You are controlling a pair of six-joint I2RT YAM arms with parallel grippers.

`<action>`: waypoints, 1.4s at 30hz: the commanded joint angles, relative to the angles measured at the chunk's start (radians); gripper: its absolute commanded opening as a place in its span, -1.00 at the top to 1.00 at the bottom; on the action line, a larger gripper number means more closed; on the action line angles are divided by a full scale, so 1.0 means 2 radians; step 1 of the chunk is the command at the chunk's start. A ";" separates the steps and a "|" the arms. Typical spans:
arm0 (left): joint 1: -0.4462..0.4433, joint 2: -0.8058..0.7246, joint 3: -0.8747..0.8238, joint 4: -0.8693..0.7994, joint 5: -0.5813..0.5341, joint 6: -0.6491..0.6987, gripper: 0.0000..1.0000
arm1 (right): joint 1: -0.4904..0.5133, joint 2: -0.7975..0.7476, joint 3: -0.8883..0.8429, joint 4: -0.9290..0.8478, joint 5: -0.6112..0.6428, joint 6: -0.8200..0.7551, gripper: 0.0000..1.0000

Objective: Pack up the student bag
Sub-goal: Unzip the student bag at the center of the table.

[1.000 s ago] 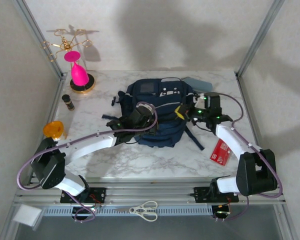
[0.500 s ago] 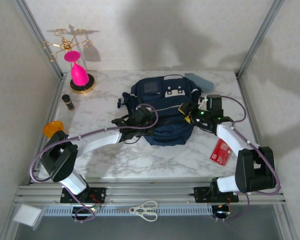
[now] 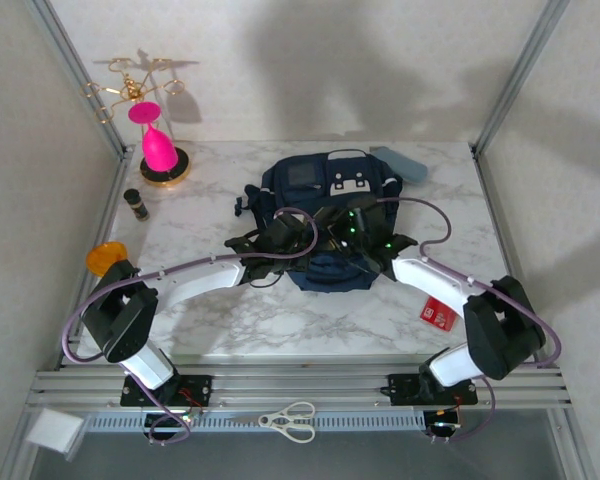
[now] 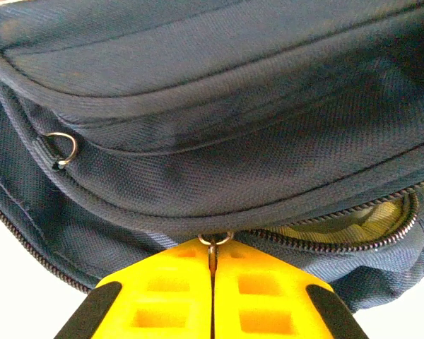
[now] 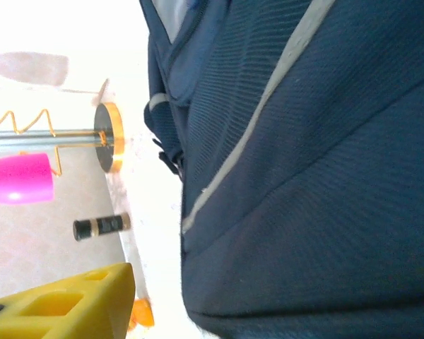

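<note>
One student bag on table; L wrist view is showing L hand pinching one zip pull tight; R hand: can't tell.

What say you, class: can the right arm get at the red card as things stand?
Probably yes: the red card lies bare on the table beside that arm, and the right gripper, open over the student bag, holds nothing.

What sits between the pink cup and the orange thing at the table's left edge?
A small dark cylinder with a gold band, on the marble table. The top view shows it.
</note>
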 commanded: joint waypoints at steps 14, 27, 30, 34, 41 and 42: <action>0.037 -0.132 -0.105 -0.004 -0.040 -0.011 1.00 | 0.078 0.164 0.152 0.066 -0.062 -0.051 1.00; 0.094 -0.212 -0.183 -0.045 -0.076 -0.054 1.00 | 0.020 0.052 0.075 0.018 -0.145 -0.116 1.00; 0.115 -0.210 -0.186 -0.046 -0.078 -0.045 1.00 | 0.004 0.042 0.070 0.016 -0.142 -0.116 1.00; 0.146 -0.208 -0.189 -0.041 -0.067 -0.029 1.00 | 0.003 0.046 0.068 0.018 -0.153 -0.120 1.00; 0.196 -0.167 -0.168 -0.050 -0.069 0.008 1.00 | 0.001 0.041 0.052 0.006 -0.150 -0.138 1.00; 0.205 -0.163 -0.165 -0.055 -0.069 0.010 1.00 | 0.000 0.033 0.047 0.005 -0.139 -0.140 1.00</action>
